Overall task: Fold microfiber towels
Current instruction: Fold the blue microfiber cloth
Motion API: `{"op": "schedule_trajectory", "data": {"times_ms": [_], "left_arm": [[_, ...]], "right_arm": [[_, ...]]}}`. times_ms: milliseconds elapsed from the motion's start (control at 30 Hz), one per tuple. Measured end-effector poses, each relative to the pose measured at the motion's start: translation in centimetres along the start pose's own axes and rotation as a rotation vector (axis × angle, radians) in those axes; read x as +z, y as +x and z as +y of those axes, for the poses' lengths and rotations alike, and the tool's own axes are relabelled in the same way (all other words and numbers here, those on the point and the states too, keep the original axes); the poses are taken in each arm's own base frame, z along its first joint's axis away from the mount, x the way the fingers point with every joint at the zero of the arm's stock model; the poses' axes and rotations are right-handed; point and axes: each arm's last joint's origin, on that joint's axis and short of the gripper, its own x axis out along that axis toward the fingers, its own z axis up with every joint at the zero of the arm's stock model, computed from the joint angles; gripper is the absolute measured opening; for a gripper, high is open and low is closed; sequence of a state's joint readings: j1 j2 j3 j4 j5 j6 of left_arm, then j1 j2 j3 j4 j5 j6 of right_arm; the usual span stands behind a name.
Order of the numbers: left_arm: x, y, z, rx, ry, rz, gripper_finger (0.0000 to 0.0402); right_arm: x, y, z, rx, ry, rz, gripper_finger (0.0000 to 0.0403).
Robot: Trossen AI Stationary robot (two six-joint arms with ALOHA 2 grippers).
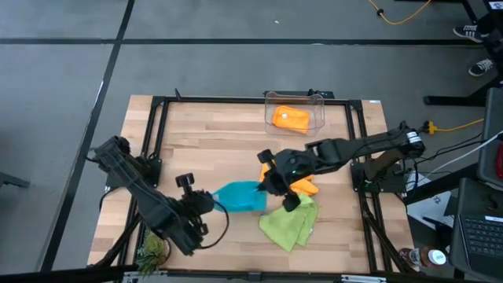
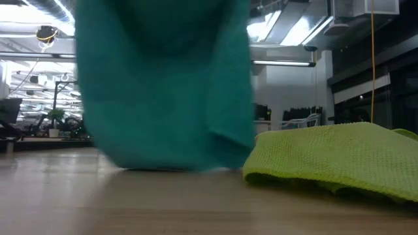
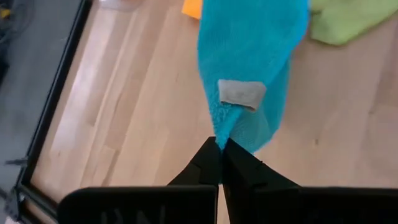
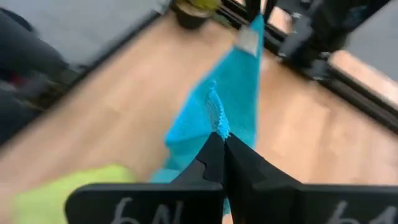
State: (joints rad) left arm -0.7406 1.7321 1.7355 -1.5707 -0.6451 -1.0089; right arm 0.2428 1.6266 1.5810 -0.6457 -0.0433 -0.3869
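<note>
teal towel (image 1: 240,196): microfiber, mid-front of table (image 1: 212,141), strung between my 2 arms; low view shows it hanging w/ its bottom edge brushing the wood
left gripper (image 3: 220,155): pinched shut on one corner, the one by the grey tag (image 3: 241,93)
right gripper (image 4: 219,144): pinched shut on the opposite edge, above where green & orange cloths meet
step: I'd call this the spread-out / start of the fold on the teal one, cloth lifted, not yet flat
next move: I think I need both arms going down together, keep it taut, lay flat, then bring one edge over; risk = a corner slipping or dragging the green one
green towel (image 1: 289,222): rumpled heap just beside teal, front right
orange towel (image 1: 302,186): partly under right arm, touching green
bin (image 1: 315,104): clear plastic, back edge of table, holds 1 orange cloth (image 1: 288,118), looks folded; nothing else in it that I can see
</note>
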Motion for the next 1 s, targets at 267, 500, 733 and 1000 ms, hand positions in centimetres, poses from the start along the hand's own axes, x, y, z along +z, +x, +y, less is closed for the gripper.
{"op": "schedule_trajectory", "data": {"times_ms": [267, 500, 733, 1000], "left_arm": [[0.1, -4.0, 6.1, -0.135, 0.055, -0.077, 0.0], [-1.8, -4.7, 12.4, -0.171, 0.048, -0.116, 0.0], [-8.1, -1.3, 17.0, -0.166, -0.077, -0.027, 0.0], [-10.7, 0.6, 17.7, -0.218, -0.183, 0.097, 0.0]], "right_arm": [[-0.2, 1.4, -1.3, -0.201, -0.088, 0.052, 0.0], [-0.9, 1.0, -4.6, -0.298, -0.108, 0.028, 0.0], [-2.6, 0.2, -8.4, -0.35, -0.039, 0.011, 0.0], [-3.2, 2.3, -9.0, -0.218, -0.091, -0.055, 0.0]]}}
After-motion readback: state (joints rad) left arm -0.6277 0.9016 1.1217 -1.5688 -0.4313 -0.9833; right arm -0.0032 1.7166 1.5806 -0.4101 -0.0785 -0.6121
